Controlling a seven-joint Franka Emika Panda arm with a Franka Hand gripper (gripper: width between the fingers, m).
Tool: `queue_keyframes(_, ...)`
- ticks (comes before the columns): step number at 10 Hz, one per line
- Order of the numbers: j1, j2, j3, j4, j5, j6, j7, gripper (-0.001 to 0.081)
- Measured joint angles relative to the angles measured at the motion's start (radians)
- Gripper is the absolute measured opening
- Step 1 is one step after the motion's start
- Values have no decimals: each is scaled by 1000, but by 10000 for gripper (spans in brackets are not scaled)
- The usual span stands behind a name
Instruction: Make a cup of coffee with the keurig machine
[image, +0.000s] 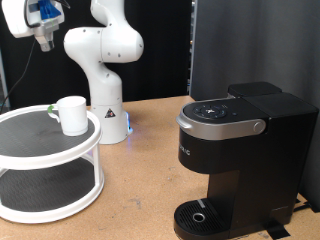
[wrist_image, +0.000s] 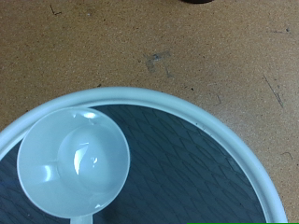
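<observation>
While the arm is raised at the upper left of the exterior view, the tool (image: 42, 40) is seen high above the two-tier white turntable rack (image: 30, 160) that occupies the lower left of that frame. Its fingers are too small and blurred there, and are not shown in the wrist view, so whether they stand apart or together cannot be told. Nothing is seen held between them.

The cup (image: 72, 115) is placed upright on the dark top tier of the rack, near the rim on the exterior view's right side, well apart from the tool. From the wrist view the cup (wrist_image: 73, 164) is seen from straight above; its inside appears empty, and part of its handle shows at the frame edge. The white rim of the rack (wrist_image: 201, 114) curves across that frame, with brown worktop (wrist_image: 187, 47) beyond it.

The keurig machine (image: 240, 150) is located at the right of the exterior view, standing on the worktop (image: 140, 190) with its lid closed. The round drip tray at its base carries no vessel. The machine and the rack are well apart.
</observation>
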Motion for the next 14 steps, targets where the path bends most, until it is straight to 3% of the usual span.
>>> queue_keyframes(8,-16,-45,-16,-30,-98,-48,-97,5)
queue_keyframes(14,-15,-42,-46,-35,-79,-51,-165,5)
